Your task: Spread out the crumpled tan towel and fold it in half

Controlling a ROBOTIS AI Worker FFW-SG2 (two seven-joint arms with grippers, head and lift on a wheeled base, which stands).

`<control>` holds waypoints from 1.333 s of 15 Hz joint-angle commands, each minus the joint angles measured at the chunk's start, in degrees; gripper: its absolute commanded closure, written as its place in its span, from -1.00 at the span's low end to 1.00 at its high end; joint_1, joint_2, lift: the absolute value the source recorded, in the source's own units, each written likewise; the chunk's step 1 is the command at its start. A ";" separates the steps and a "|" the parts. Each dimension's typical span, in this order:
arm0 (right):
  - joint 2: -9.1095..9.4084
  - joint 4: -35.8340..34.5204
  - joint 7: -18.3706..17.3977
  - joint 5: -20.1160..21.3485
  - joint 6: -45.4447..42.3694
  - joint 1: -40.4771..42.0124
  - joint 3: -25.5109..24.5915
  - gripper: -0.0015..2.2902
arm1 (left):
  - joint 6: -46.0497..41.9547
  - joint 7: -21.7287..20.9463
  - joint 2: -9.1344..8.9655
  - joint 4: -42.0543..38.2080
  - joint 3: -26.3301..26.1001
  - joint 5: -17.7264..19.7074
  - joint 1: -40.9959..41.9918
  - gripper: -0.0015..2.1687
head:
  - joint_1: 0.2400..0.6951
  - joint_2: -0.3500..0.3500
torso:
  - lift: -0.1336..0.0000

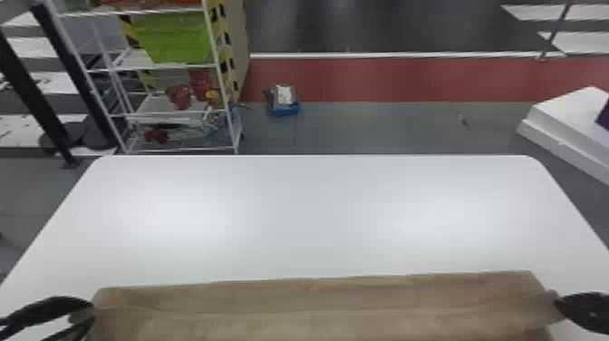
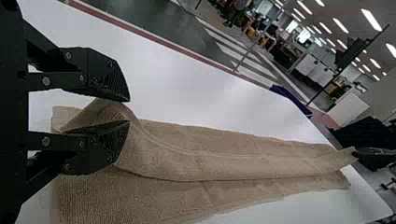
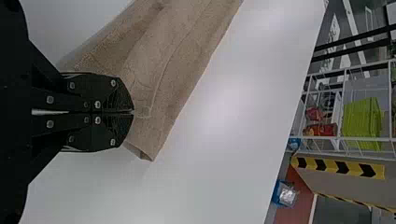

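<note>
white table in head view; tan towel across its near side, between left gripper and right gripper. left wrist view: 2 fingers parted around raised tan towel. right wrist view: 2 fingers closed on tan towel.

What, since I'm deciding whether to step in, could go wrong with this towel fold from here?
The left end effector has its fingers apart around a raised part of the towel, so that side might slip free. The right end effector pinches the towel just at its fingertips, so a firm pull could lose it. The towel's upper layer also lies unevenly over the lower one, so the fold may end up crooked.
</note>
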 commanded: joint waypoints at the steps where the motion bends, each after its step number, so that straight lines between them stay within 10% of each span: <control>1: 0.22 0.30 0.19 1.11 -5.28 1.75 0.04 0.25 | -2.16 0.67 0.09 1.25 0.00 -0.88 0.00 -0.21 | 1.00 0.13 | -0.85; 6: 0.22 3.82 0.19 4.80 -18.46 3.77 -0.92 0.25 | -6.20 1.20 0.97 3.62 0.61 -1.59 0.00 -0.21 | 1.00 0.14 | -0.85; 8: 0.13 5.84 0.19 6.65 -20.57 2.98 -1.10 0.24 | -6.20 1.20 1.06 3.89 1.14 -2.99 0.00 -0.52 | 1.00 0.12 | -0.85; 15: 0.39 5.75 0.19 4.98 -25.32 4.83 -2.15 -0.80 | -6.20 2.61 1.06 4.50 2.46 -3.52 0.00 -0.88 | 1.00 0.10 | -0.85; 20: 1.01 1.53 0.19 -7.68 -11.26 3.86 -6.46 -0.82 | -6.20 2.17 1.06 4.41 4.66 -3.43 0.00 -0.88 | 1.00 0.20 | -0.85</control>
